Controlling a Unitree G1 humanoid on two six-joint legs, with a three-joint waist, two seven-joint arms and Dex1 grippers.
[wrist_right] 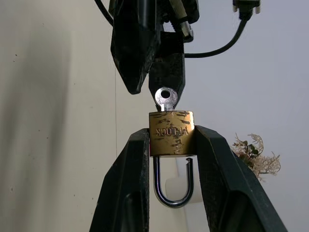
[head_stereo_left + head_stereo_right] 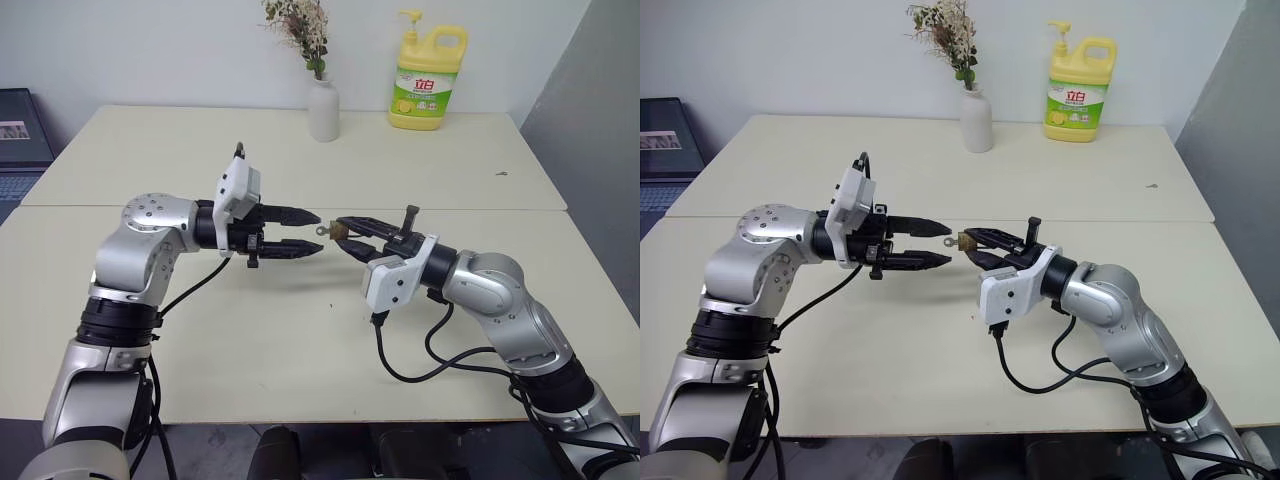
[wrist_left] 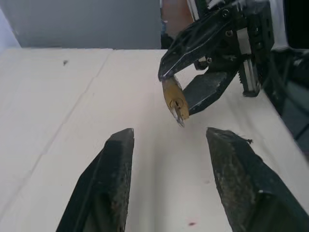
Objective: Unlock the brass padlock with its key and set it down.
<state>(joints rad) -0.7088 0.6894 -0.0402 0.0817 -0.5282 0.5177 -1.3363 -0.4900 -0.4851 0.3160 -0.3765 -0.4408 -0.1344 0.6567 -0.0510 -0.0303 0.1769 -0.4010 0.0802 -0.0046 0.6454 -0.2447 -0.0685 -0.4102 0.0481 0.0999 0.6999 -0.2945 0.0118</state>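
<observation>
With the shackle sprung, right gripper (image 1: 171, 145) clenched on the padlock (image 1: 171, 133), key (image 1: 166, 98) still inserted, left gripper (image 2: 300, 232) released at 9 o'clock: lower it gently to the desk (image 2: 300, 340)

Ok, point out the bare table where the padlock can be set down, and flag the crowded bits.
Bare table lies below the right gripper holding the brass padlock, between the two arms. The far half is bare too, from its left edge to the white vase. Crowded: the back edge by the vase and yellow detergent bottle, and the cable by the right arm.
</observation>
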